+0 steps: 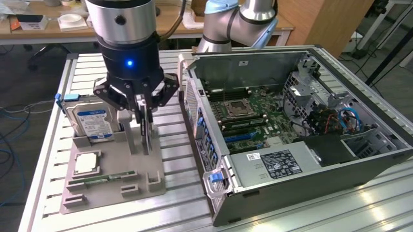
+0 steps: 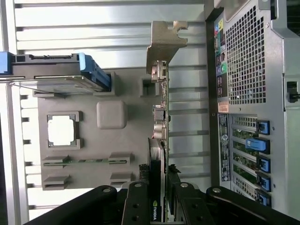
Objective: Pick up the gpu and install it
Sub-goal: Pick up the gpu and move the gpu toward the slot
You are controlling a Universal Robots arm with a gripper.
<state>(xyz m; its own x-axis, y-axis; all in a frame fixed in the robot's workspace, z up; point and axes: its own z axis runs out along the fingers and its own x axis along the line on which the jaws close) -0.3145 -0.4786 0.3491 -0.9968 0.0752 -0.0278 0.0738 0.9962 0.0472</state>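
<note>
Here our gripper (image 1: 145, 115) clamps the graphics card (image 1: 147, 140). We see it upright between the fingers (image 2: 136, 205), over the tray (image 1: 110, 189).

Black gripper (image 1: 143, 117) clamped on thin dark gpu card (image 1: 147, 141), over grey parts tray (image 1: 103, 193). Silver hard drive (image 1: 94, 122), blue-white label, standing in tray. Open grey computer tower (image 1: 303, 191) at exterior view's right.

Bright, even indoor light comes from above. In the exterior view the ribbed counter (image 1: 361, 203) glares in white streaks in front of the computer case (image 1: 271, 193) — inside the case the light falls off, darkest in the part nearest that glare. A small blue lamp (image 1: 129, 63) glows on the end effector (image 1: 146, 126) beside the case. In the wrist view the counter's slats around the tray wash out almost white — the case's perforated rear panel stays evenly lit.
</note>
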